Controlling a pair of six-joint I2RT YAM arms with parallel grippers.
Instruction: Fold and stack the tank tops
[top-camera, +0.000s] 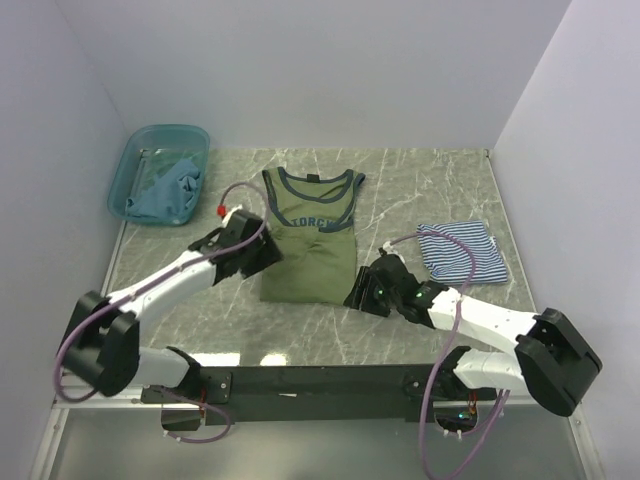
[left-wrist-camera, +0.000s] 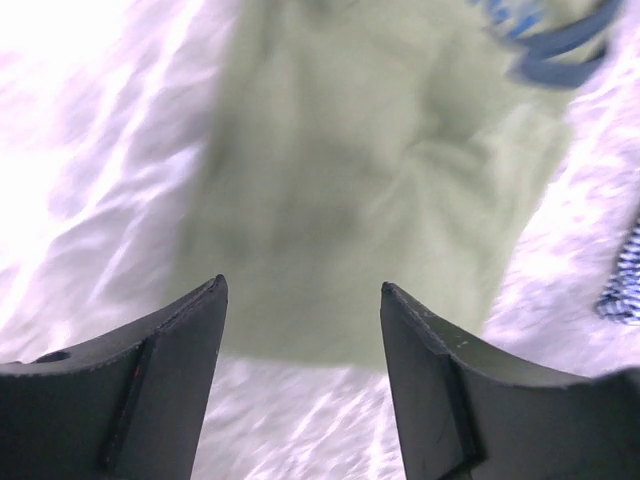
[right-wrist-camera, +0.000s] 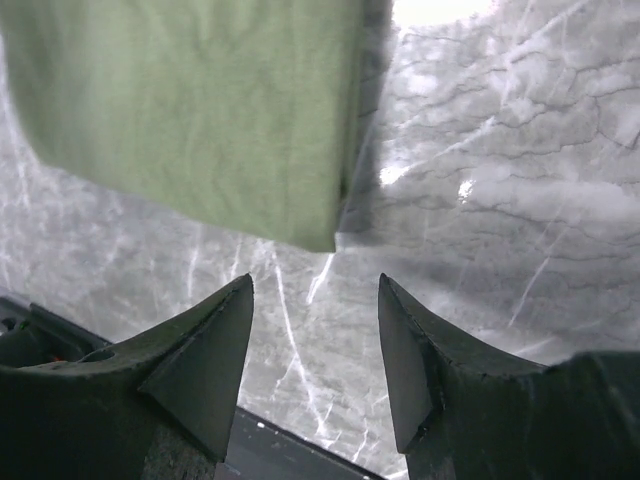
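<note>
middle tank top (top-camera: 305, 258): olive green, dark trim
right tank top (top-camera: 462, 252): navy-and-white stripes
basin (top-camera: 126, 178): translucent teal
table (top-camera: 425, 190): grey veined marble

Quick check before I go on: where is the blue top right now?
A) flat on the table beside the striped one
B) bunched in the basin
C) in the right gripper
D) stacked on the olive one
B: the blue top lies crumpled inside the basin at the table's far left corner.
</note>
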